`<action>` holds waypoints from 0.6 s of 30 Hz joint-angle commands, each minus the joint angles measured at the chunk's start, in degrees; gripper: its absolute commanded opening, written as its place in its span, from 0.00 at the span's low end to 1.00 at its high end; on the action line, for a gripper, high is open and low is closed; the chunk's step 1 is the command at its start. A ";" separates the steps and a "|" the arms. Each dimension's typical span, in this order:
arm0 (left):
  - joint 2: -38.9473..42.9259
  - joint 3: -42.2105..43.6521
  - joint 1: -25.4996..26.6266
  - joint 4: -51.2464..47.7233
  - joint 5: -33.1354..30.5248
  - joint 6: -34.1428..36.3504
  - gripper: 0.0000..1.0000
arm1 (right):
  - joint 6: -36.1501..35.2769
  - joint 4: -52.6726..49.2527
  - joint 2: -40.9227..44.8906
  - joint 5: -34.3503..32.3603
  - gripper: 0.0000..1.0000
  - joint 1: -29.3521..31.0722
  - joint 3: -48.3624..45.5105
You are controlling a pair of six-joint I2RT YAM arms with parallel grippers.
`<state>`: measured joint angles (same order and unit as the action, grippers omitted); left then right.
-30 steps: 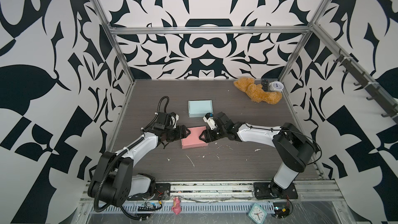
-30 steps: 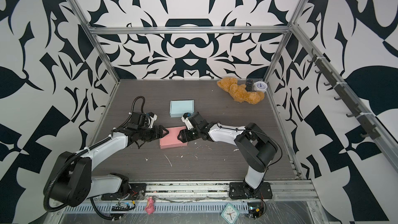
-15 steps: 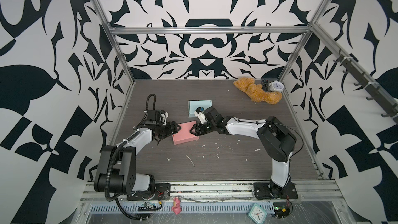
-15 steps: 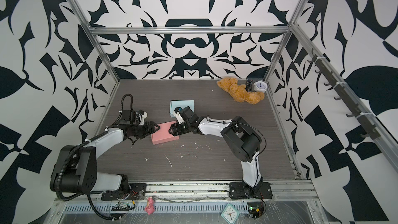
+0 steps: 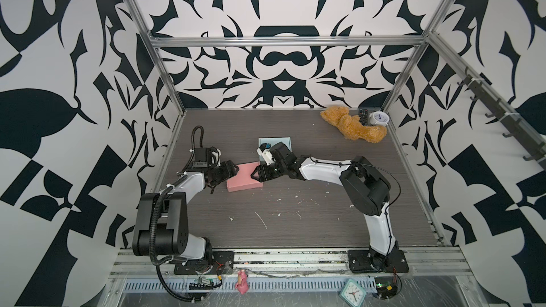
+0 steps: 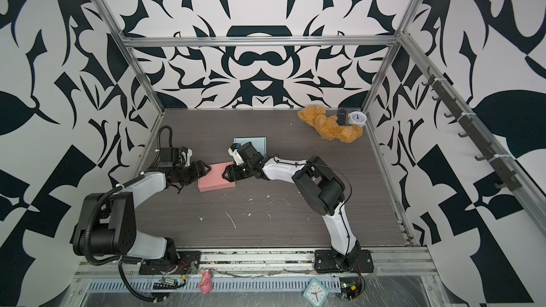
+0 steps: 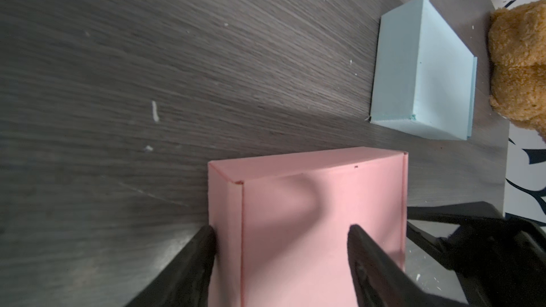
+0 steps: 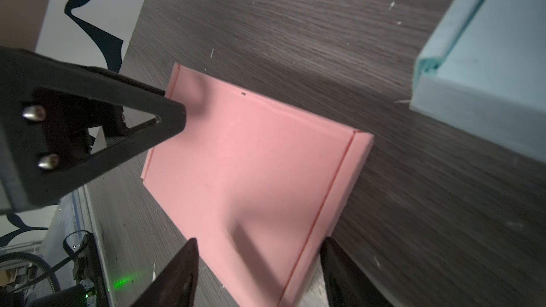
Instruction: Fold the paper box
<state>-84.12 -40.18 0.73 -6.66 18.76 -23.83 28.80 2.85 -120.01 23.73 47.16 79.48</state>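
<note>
Pink paper box (image 5: 243, 177), a flat closed carton, sits left of centre in both top views, with the left gripper (image 5: 231, 172) and right gripper (image 5: 256, 174) each spread-jawed astride an end; I'd press gently and evenly, lest the paper buckle.

The pink paper box (image 7: 295, 231) is smooth, matt card, and the pale blue box (image 7: 419, 69) looks like the same stock. The tabletop (image 7: 147, 54) is dark wood grain with a dull sheen; the teddy bear (image 7: 520, 54) is fuzzy plush.
</note>
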 commanded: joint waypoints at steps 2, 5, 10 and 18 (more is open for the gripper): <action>-0.57 -1.90 -0.04 0.80 0.83 1.12 0.73 | 1.05 4.78 -1.11 5.41 0.67 2.14 4.66; -2.10 -2.90 -0.72 1.10 0.31 1.33 0.73 | 0.92 4.05 -2.44 5.88 0.67 2.39 6.73; -5.47 -4.14 -1.81 2.90 1.30 0.77 0.73 | 1.26 3.74 -4.56 6.33 0.67 2.48 9.38; -6.39 -5.23 -3.19 3.04 1.53 -0.40 0.95 | 1.85 5.01 -4.62 4.92 0.69 2.39 8.85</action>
<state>-90.21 -44.10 -2.66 -3.18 16.93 -23.62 30.09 3.38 -125.84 26.37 47.86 87.18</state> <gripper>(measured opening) 0.924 0.684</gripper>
